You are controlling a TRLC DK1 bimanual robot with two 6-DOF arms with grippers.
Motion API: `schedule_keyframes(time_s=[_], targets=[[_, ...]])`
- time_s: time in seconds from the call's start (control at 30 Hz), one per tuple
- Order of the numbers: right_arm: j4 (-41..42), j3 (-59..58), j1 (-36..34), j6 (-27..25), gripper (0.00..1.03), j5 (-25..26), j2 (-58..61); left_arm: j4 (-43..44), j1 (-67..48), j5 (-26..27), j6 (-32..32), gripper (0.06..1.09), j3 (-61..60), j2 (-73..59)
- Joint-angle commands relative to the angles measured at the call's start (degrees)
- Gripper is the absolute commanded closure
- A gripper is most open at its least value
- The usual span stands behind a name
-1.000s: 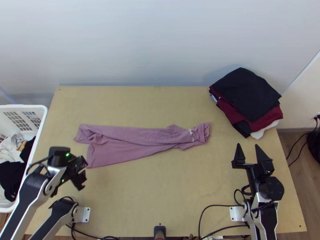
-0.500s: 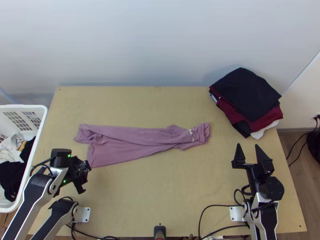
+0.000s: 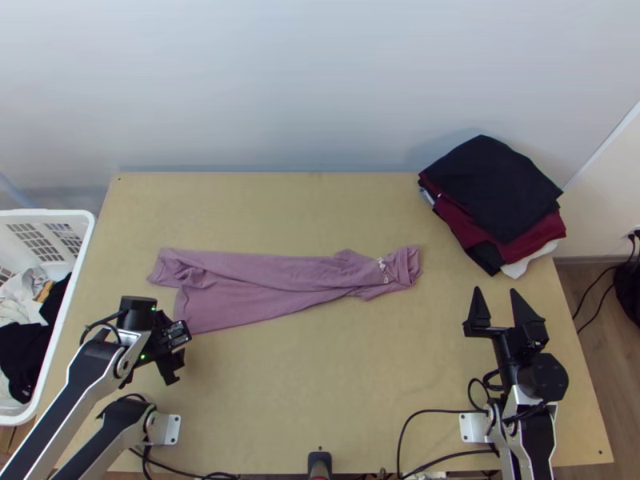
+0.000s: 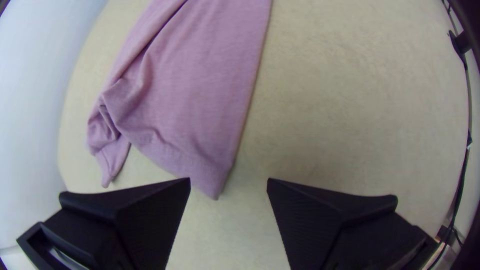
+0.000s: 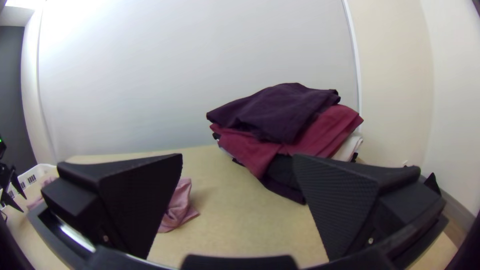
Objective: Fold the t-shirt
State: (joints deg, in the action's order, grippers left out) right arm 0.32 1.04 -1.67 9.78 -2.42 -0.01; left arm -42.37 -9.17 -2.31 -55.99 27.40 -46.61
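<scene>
1. Bringing the left gripper [image 4: 228, 182] onto the near-left corner [image 4: 214, 186] of the t-shirt [image 3: 264, 284] looks like the step in hand. Your fingers there stand parted, gripping nothing, close to that corner.
2. Centre the corner between the two fingers; in the left wrist view it sits nearer one of them. Go low enough to catch the cloth's edge, but don't press into the table [image 3: 320, 400].
3. Take a small, firm pinch, then draw the corner out gently. A hard pull could drag the whole shirt and tighten its creases.
4. Keep the right gripper [image 3: 496, 291] in mind for the other end. It is parted and empty over the table's near right, well apart from the shirt, and could steady the cloth while you spread it.
5. Read the lie first: the shirt is a long, narrow, creased strip across the middle of the table, its long axis running left to right, the right end slightly farther off.
6. Judge the hem to be the wider left end, where one part reaches far-left and a flap comes nearer you. The collar end seems to point right, bunched beside the small print [image 3: 386, 270].
</scene>
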Motion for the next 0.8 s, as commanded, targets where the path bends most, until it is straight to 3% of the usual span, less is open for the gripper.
schedule_keyframes(time_s=[0.0,0.5,0.53,0.57,0.6,0.63,0.77], targets=[[-0.32,-0.60,-0.35,-0.73,0.03,0.13,-0.16,2.82,0.56,0.46,-0.62,0.32,-1.47,-2.61],[-0.32,-0.60,-0.35,-0.73,0.03,0.13,-0.16,11.34,3.54,0.37,-3.78,0.33,-1.73,-12.10],[-0.32,-0.60,-0.35,-0.73,0.03,0.13,-0.16,11.52,3.63,0.37,-4.04,0.40,-1.73,-12.54],[-0.32,-0.60,-0.35,-0.73,0.03,0.13,-0.16,11.61,3.63,0.46,-4.57,0.53,-1.91,-12.54],[-0.32,-0.60,-0.35,-0.73,0.03,0.13,-0.16,11.87,3.54,0.90,-5.01,0.74,-2.00,-12.54],[-0.32,-0.60,-0.35,-0.73,0.03,0.13,-0.16,11.87,3.46,1.95,-6.15,1.04,-2.09,-12.45],[-0.32,-0.60,-0.35,-0.73,0.03,0.13,-0.16,11.43,4.07,2.48,-7.73,1.05,-1.91,-12.98]])
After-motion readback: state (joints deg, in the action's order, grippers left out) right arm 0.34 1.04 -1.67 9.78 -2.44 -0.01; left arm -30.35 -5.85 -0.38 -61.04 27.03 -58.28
